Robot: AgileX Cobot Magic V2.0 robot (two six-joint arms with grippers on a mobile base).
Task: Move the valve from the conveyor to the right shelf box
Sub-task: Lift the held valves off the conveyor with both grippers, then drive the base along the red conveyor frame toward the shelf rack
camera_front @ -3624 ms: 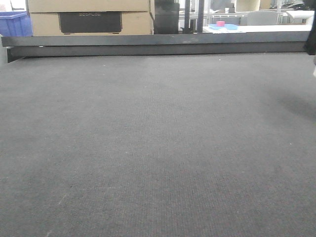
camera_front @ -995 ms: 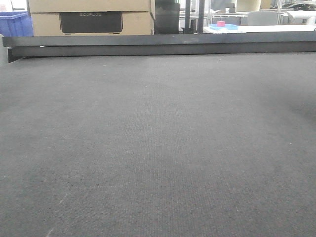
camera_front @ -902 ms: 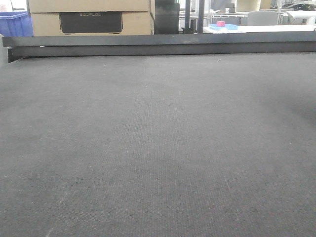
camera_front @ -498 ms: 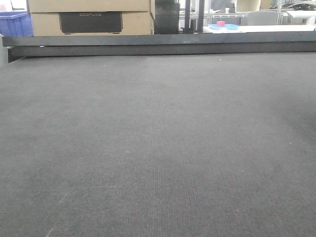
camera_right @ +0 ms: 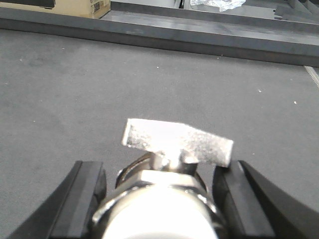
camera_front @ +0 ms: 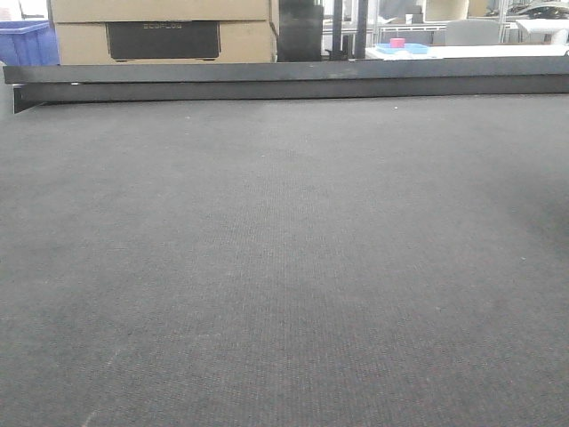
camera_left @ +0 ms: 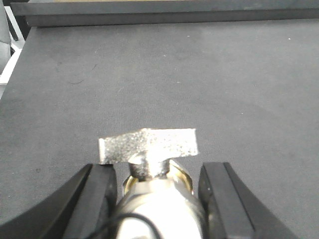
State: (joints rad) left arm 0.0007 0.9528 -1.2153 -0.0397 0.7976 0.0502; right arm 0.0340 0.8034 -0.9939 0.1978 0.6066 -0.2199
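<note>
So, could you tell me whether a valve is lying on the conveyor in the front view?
No, in the front view the conveyor shows only bare belt up to its rail, with nothing on it.

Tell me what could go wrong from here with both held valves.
The left gripper pinches the left valve, and the right gripper the right valve, by a smooth round body; either may slip or twist when moved. The shelf is in no view, so the drop spot cannot be checked.
</note>
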